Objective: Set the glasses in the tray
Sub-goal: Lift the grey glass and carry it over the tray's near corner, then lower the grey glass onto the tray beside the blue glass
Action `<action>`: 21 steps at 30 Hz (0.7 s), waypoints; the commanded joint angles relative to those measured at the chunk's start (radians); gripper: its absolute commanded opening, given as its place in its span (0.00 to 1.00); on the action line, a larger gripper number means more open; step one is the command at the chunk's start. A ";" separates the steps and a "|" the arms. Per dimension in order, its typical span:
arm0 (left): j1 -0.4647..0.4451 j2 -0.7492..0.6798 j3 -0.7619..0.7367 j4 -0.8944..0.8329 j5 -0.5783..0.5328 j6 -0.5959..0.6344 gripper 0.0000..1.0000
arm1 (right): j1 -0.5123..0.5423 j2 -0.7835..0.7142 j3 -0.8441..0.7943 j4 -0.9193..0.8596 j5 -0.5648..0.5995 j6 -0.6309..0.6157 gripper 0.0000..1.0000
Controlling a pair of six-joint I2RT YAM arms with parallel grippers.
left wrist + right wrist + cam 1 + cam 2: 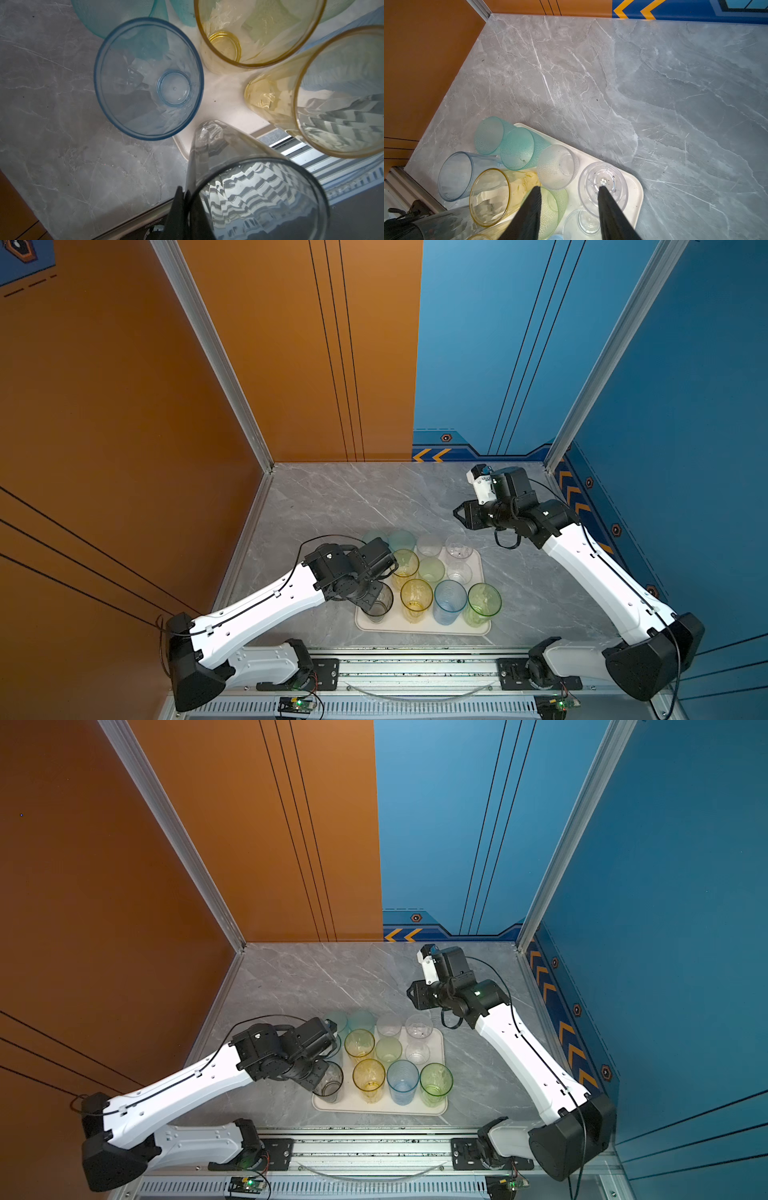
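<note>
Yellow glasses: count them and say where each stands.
2. One yellow glass stands in the tray's middle row; the other yellow glass in the near row, between the grey glass and a blue glass. None seems hidden.

Left gripper [369, 604] pinches grey glass [383, 606]; tray [419, 629] beneath.

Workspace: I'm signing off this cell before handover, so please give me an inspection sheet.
Surface: grey marble table, white veining.
Job's things: glasses grouped on the tray; smoke-grey glass at its near-left corner.
Clutter: nothing seen.
End effectors: left end effector shut on smoke-grey glass rim; right end effector open, empty.
Cables: black cable looped off each arm.
Surroundings: orange wall, blue wall, aluminium frame.
</note>
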 commanded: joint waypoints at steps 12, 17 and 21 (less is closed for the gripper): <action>0.071 -0.030 -0.093 0.118 0.005 0.021 0.00 | -0.017 0.026 0.003 -0.028 0.007 -0.005 0.44; 0.087 -0.026 -0.106 0.138 0.020 0.027 0.00 | -0.018 0.039 0.006 -0.028 0.004 -0.005 0.44; 0.094 -0.017 -0.109 0.149 0.040 0.030 0.00 | -0.019 0.046 0.008 -0.028 0.006 -0.007 0.44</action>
